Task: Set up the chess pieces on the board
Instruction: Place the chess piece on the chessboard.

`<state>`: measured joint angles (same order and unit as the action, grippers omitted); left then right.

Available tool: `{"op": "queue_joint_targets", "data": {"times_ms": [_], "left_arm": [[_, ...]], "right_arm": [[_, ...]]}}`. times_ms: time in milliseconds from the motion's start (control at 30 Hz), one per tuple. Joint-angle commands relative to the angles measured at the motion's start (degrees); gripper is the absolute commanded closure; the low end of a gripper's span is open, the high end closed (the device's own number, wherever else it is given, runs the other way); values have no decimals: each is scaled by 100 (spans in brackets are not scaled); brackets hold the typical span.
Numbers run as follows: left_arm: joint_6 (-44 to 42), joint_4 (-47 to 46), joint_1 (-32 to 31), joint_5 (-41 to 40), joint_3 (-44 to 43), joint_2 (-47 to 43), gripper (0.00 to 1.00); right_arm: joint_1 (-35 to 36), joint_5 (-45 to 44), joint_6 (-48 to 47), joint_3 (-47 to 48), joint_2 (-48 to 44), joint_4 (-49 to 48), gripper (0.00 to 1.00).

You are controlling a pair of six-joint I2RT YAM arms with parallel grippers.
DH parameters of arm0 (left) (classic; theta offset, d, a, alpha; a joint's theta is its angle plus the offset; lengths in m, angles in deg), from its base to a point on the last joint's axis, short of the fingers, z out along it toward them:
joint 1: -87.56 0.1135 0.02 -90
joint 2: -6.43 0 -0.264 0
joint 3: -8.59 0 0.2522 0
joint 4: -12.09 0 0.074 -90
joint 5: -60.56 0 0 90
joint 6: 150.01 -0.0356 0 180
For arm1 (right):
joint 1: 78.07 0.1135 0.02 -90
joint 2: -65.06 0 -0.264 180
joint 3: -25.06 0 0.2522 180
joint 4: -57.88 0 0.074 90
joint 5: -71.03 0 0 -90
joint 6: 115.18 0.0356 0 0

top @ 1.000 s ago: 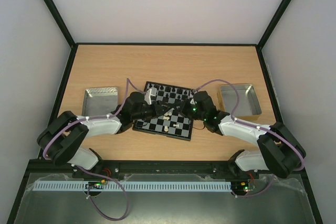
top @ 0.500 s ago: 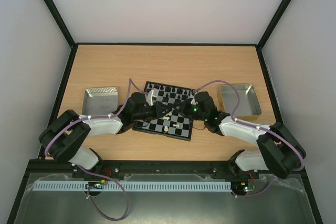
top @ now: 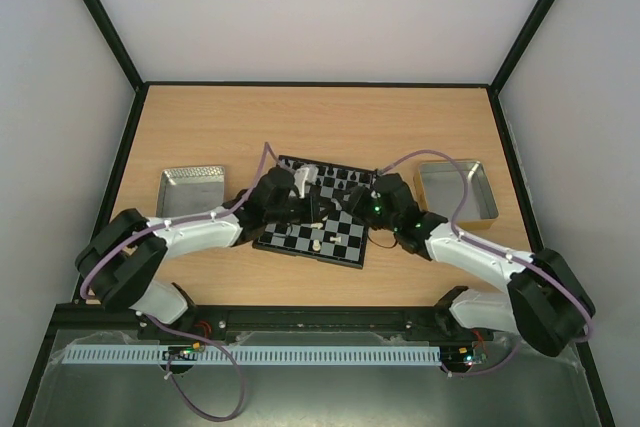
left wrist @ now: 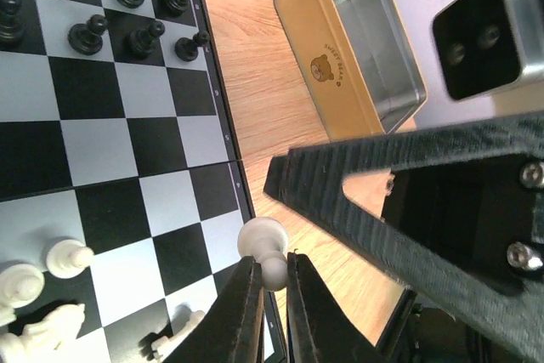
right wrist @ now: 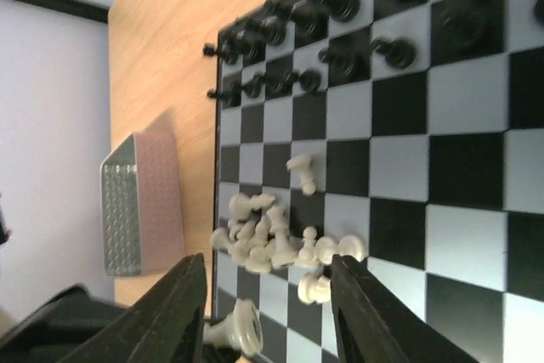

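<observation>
In the left wrist view my left gripper is shut on a cream-white pawn, held by its head above the board's right rim. Black pieces stand in rows at the board's far end, and white pieces lie at its near corner. Over the board, my left gripper and right gripper are close together. My right gripper is open above a heap of white pieces. The held pawn shows low between its fingers.
A shiny metal tray sits left of the board. A tan tin with a bear mark stands to its right. The right arm's black finger crosses close past my left gripper.
My left gripper has shut on the white pawn and swung to the right. My right gripper has opened and drawn back a little.
</observation>
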<state>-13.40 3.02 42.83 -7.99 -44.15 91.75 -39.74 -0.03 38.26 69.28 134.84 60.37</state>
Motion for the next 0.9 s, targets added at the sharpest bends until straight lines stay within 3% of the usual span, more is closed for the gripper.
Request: {"op": "queue_joint_targets", "data": {"times_ms": [0, 200, 400, 600, 867], "left_arm": [[-868, 1497, -308, -628, -655, 70, 97], [-1593, 3292, -908, -1383, -1630, 560, 98], [-1734, 4050, -1397, -1813, -2237, 1100, 98], [-1652, 4498, -1836, -2173, -2759, 1541, 98], [-1370, 5112, -2049, -2493, -3538, 2156, 97]], "right_arm": [[8, -1381, -169, 351, -445, 1220, 58], [5, -3179, 99, 490, -959, 2329, 53], [0, -4567, 334, 388, -1830, 3320, 51], [4, -4966, 237, 74, -2681, 3550, 49], [-1, -4914, 127, -215, -3085, 3402, 48]]}}
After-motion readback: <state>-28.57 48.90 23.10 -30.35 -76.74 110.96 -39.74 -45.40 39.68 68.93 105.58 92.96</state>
